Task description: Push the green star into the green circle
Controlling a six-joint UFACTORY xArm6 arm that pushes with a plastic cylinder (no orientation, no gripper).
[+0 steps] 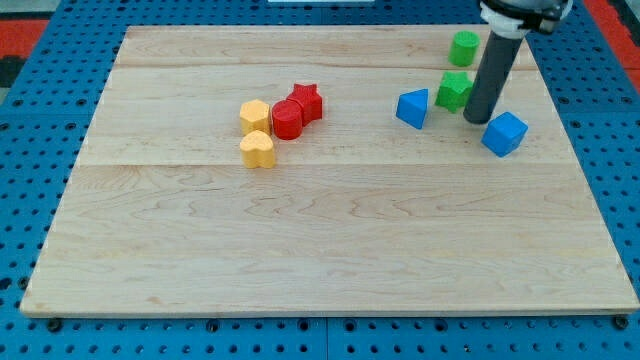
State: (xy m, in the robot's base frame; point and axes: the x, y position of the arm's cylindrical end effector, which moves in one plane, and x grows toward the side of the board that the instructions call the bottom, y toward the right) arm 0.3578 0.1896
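The green star (pixel 453 90) lies near the view's top right on the wooden board (pixel 330 240). The green circle (pixel 463 47) stands just above it, a small gap apart. My tip (pixel 477 120) is at the lower right of the green star, very close to it or touching its right side. The rod rises from there to the view's top edge.
A blue triangle-like block (pixel 412 108) lies left of the star. A blue block (pixel 504 134) lies just right of my tip. A red star (pixel 306 101), a red round block (pixel 287 120), a yellow hexagon (pixel 255 116) and a yellow heart (pixel 258 150) cluster at centre left.
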